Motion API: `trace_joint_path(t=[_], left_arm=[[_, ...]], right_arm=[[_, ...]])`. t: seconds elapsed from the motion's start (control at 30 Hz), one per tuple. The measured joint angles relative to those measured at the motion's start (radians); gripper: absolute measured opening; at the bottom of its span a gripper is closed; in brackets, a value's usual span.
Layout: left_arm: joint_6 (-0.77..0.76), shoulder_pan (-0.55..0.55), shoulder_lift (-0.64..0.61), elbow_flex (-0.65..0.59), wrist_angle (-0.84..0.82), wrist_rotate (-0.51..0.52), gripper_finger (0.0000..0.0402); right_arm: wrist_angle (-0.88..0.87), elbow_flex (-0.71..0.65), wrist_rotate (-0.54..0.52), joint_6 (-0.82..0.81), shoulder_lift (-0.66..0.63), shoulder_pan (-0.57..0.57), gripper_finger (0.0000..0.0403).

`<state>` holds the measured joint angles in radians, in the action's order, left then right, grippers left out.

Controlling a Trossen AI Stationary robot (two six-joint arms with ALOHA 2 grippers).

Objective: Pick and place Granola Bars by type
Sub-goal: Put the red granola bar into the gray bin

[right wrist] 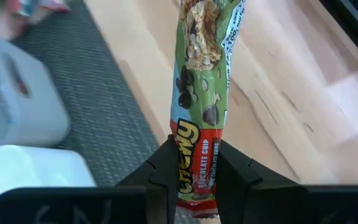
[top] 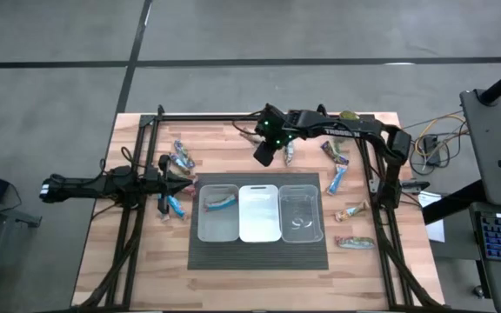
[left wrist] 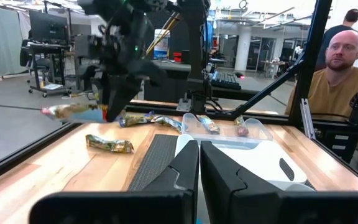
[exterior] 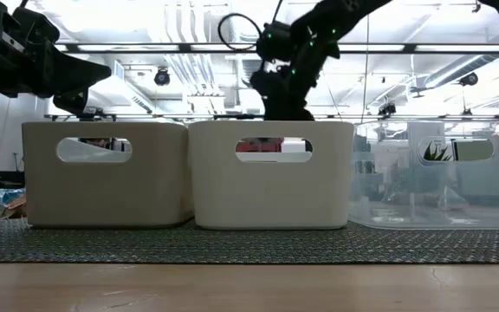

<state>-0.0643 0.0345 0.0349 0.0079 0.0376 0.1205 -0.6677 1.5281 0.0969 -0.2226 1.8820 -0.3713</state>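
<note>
Item: granola bar (right wrist: 201,93), chewy chocolate-chip type, green and red wrapper.

Holder: the right gripper (top: 265,153), whose jaws are clamping one end of the bar. The red-labelled end is sitting between the two fingers; the rest of the bar is projecting straight out ahead of the jaws, long axis in line with the fingers, not across them.

Position: the right gripper is hanging above the table (top: 146,252), off its surface, just beyond the far wall of the row of bins (top: 261,211). In the right wrist view the dark mat (right wrist: 98,118) and bare wood are lying below the bar, so the bar is not yet over any bin. In my judgement the bins are lying back from the jaws toward the near side, so the coming move calls for carrying the bar over a bin wall before letting go.

Other arm: the left gripper (top: 181,183) is waiting with jaws together and empty, beside the left bin, with loose bars (top: 181,156) lying close by.

Nearer arm: the right, since it is holding the bar.

Remaining stock: further bars (top: 337,174) are lying on the table past the right-hand bin, apart from both jaws.
</note>
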Motion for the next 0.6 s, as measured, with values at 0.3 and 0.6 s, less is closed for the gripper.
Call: trace_joint_path(t=[0.3, 0.6], left_arm=[[0.0, 0.0, 0.0, 0.0, 0.0, 0.0, 0.0], [0.0, 0.0, 0.0, 0.0, 0.0, 0.0, 0.0]], right_arm=[[0.0, 0.095, 0.059, 0.018, 0.0, 0.062, 0.0063], [-0.002, 0.159, 0.099, 0.018, 0.0, 0.143, 0.0063]])
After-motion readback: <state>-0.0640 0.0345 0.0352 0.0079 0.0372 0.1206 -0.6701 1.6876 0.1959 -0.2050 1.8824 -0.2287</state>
